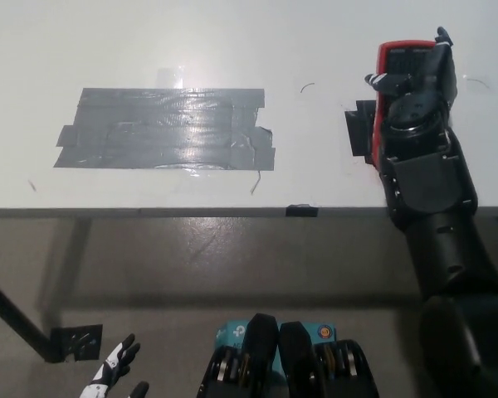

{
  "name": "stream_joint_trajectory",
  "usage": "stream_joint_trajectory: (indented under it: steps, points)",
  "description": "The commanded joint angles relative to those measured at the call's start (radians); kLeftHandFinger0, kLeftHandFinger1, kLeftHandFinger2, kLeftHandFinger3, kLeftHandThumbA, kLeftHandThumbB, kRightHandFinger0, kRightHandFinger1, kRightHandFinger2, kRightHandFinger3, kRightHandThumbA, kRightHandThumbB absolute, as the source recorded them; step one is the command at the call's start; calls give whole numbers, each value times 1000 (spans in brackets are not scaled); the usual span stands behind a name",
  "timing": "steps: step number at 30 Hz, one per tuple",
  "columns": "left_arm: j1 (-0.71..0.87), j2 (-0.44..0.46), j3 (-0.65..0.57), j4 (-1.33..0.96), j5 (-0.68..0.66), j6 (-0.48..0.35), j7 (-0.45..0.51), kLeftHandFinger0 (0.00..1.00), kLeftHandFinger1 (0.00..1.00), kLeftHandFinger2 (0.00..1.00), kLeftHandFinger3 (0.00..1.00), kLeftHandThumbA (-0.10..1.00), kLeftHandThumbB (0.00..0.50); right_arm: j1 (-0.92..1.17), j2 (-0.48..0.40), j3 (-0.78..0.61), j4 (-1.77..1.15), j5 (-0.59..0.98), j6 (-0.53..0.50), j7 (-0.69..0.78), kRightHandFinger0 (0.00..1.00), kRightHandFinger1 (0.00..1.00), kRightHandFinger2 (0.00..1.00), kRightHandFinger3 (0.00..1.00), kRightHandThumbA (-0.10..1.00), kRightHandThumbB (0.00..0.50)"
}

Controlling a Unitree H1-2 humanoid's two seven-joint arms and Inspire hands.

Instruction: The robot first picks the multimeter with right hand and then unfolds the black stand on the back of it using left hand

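At the upper right of the frame, the multimeter lay on the white bench, and I could see its red casing along the top and left side with a dark face between. Most of its lower part was hidden under my right hand, so I could not read any dial or screen. The black right hand sat directly over the multimeter, with one finger reaching up past the top right corner of the casing and another sticking out to the left across the red edge. The fingers looked spread around the body of the meter, but I could not tell from this angle whether they were clamped on it or only resting against it. The black forearm ran down from the hand to the lower right of the frame, crossing the front edge of the bench.

Just left of the hand, a small patch of black tape was stuck to the bench, partly covered by the wrist. Further left, near the middle of the frame, a large patch of grey tape in overlapping strips lay flat on the bench surface, well apart from the multimeter. A small dark tab sat on the bench's front edge.

My white left hand rested at the lower left of the frame, below the bench, holding nothing, with its fingers apart.
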Motion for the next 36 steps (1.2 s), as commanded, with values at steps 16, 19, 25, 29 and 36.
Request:
stream_joint_trajectory:
  steps: [16,19,25,29,36]
  points:
    - [7,11,-1,-25,39,-49,11,1000,1000,1000,1000,934,155,-73,-31,52,-6,82,-51,-30,1000,1000,1000,1000,1000,412]
    - [4,12,0,-23,41,-48,10,1000,1000,1000,1000,933,155,-84,-38,77,18,69,-39,-26,1000,1000,1000,1000,1000,404]
    - [-1,12,2,-15,36,-56,10,1000,1000,997,1000,943,166,-103,-34,65,65,99,-63,-51,1000,1000,1000,1000,1000,426]
    - [2,13,2,-22,45,-48,10,1000,1000,996,1000,940,162,-101,-40,92,75,86,-49,-46,1000,1000,1000,1000,1000,398]
    - [0,14,5,-27,42,-47,9,1000,1000,994,1000,942,160,-135,-64,120,181,98,-86,-44,1000,1000,1000,1000,1000,362]
